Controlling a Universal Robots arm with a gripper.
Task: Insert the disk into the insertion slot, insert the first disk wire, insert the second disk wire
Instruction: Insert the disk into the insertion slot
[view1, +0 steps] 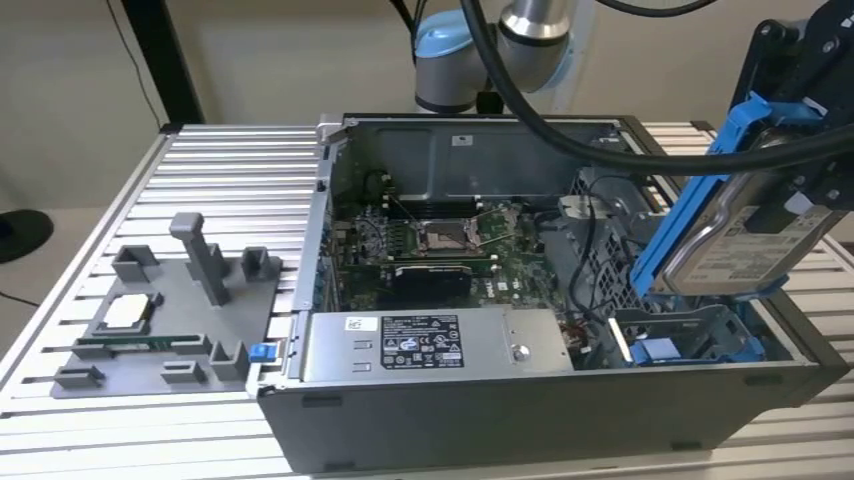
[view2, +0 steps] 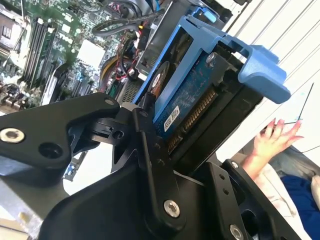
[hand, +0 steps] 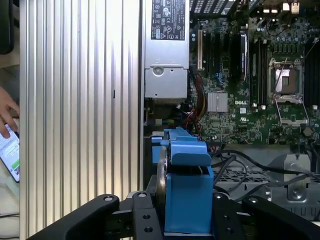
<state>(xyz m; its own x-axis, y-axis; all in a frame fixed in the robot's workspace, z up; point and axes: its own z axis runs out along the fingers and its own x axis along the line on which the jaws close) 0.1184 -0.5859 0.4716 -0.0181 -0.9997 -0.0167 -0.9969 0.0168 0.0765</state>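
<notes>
Partly hidden insertion slot (view1: 687, 338), pincer (hand: 185, 215) clasping disk (view1: 731, 245)

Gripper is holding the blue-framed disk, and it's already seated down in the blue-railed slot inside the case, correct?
One thing is off. The gripper does hold the disk, but the disk is not seated. The exterior view shows it tilted on edge above the insertion slot, not yet in it.
</notes>
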